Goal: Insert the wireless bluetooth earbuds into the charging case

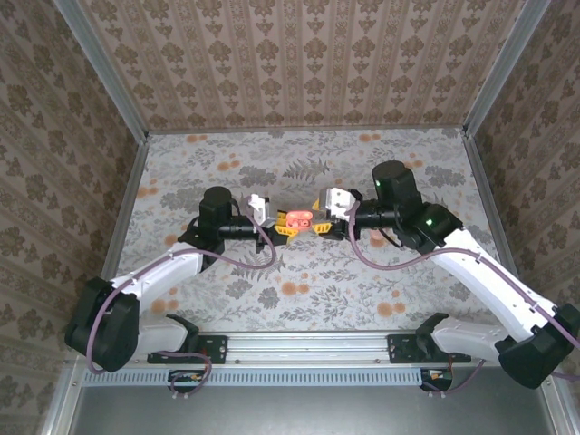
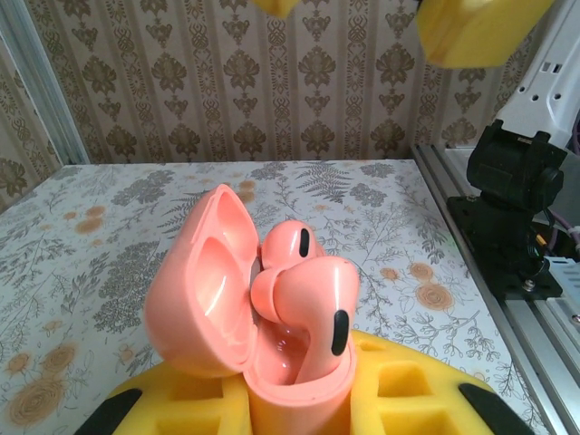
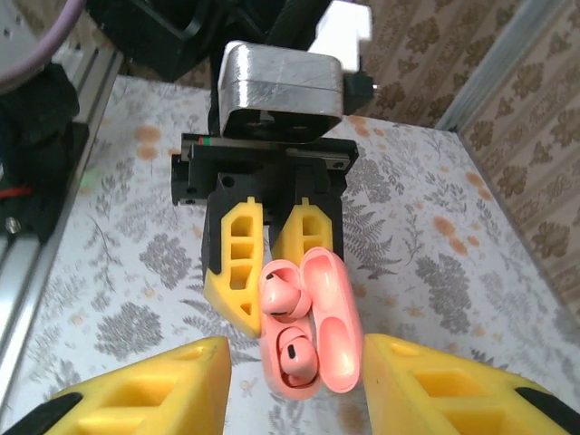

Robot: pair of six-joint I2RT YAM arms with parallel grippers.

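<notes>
Coral case [image 3: 332, 317], lid up, clamped in left gripper [image 3: 272, 272]; earbuds [image 3: 294, 352] sit proud.
Right gripper [image 3: 296, 349] jaws apart, empty; a skewed push could pop them out.

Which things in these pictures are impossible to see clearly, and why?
Left wrist view: the bottom of the charging case is hidden by fingers of the left hand.
Right wrist view: the earbuds have stems hidden inside the case; the lower edge cuts off the right hand.
Top view: earbuds too small to separate.
</notes>
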